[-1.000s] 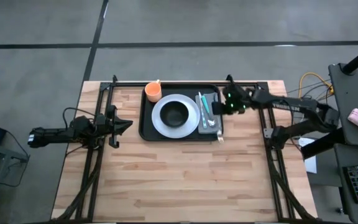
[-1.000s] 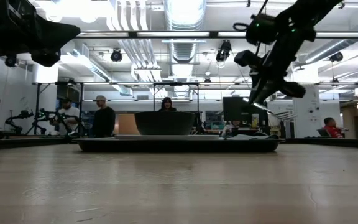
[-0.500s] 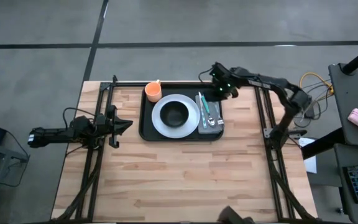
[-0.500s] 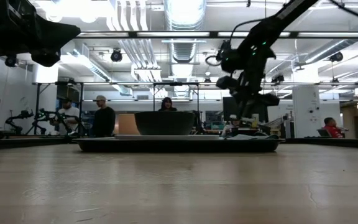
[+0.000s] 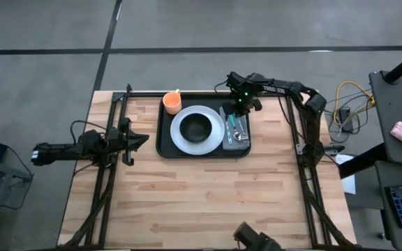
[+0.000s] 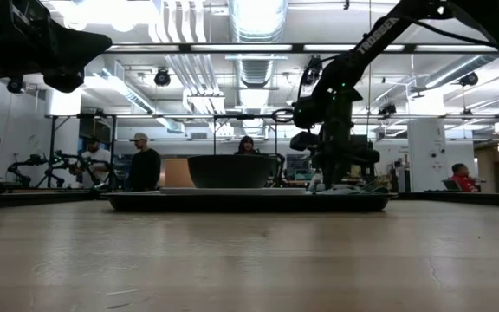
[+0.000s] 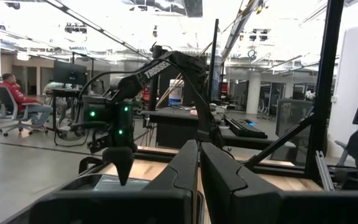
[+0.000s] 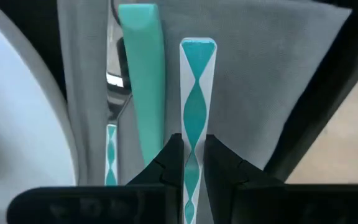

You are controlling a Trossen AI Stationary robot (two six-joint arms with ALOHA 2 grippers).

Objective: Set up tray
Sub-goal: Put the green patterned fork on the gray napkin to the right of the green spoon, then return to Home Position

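Note:
The black tray (image 5: pixel 165 145) lies at the table's far middle. It carries a white plate (image 5: pixel 180 130) with a dark bowl (image 5: pixel 198 127), an orange cup (image 5: pixel 172 103) and a grey napkin (image 5: pixel 242 137) on its right part. Several utensils lie on the napkin (image 8: pixel 260 74), among them one with a teal-and-white handle (image 8: pixel 196 93). My right gripper (image 5: pixel 239 108) stands low over the napkin's far end, shut on that handle. My left gripper (image 5: pixel 144 139) waits shut above the table's left side, left of the tray. My right gripper (image 8: pixel 193 140) pinches the teal-and-white handle (image 8: pixel 193 127) between its two fingers, which sit across its width. It comes from above, pointing down (image 6: pixel 334 178). The handle runs straight out past the fingertips along the napkin; whether it is lifted off the cloth I cannot tell.
A solid teal utensil (image 8: pixel 143 68) and a silver one (image 8: pixel 115 81) lie right beside the held handle, with the plate's rim (image 8: pixel 17 112) next to them. Black frame rails (image 5: pixel 295 132) run along the table's sides. Bare wood (image 5: pixel 208 202) spreads near the tray. People are in the room behind.
My right gripper has travelled from beside the tray's right edge toward the table's left and far edge, ending over the napkin's far end. In the low view it has also come down from well above the tray to just over it.

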